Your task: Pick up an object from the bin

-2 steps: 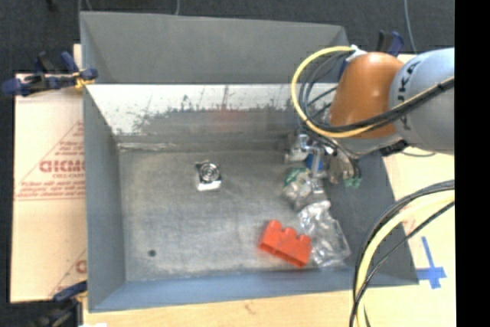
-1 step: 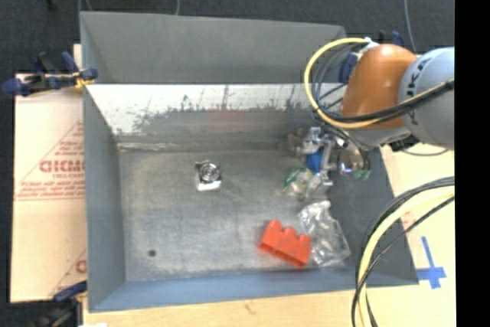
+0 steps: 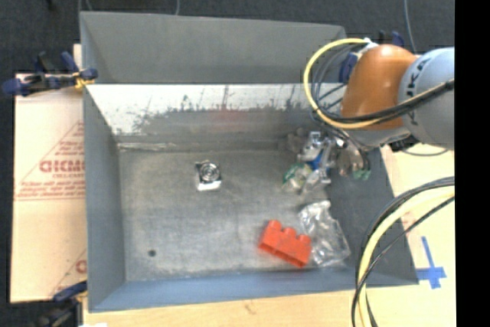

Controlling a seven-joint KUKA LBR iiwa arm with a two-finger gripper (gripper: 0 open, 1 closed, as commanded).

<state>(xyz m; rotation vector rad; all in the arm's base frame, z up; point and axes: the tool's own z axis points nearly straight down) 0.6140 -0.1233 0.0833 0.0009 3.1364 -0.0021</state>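
Small silvery piece (image 3: 207, 174) mid-floor of bin (image 3: 153, 230), red studded block (image 3: 285, 243) near front edge looks light and stiff, so pinch its flat sides, clear wrapper (image 3: 325, 230) touching it likely slippery, gripper (image 3: 315, 163) by right wall, open or closed can't tell.

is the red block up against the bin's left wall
No, the red block lies far to the right, beside a crumpled clear plastic piece.

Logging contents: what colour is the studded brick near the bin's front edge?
The brick is orange-red, clearest in the camera view.
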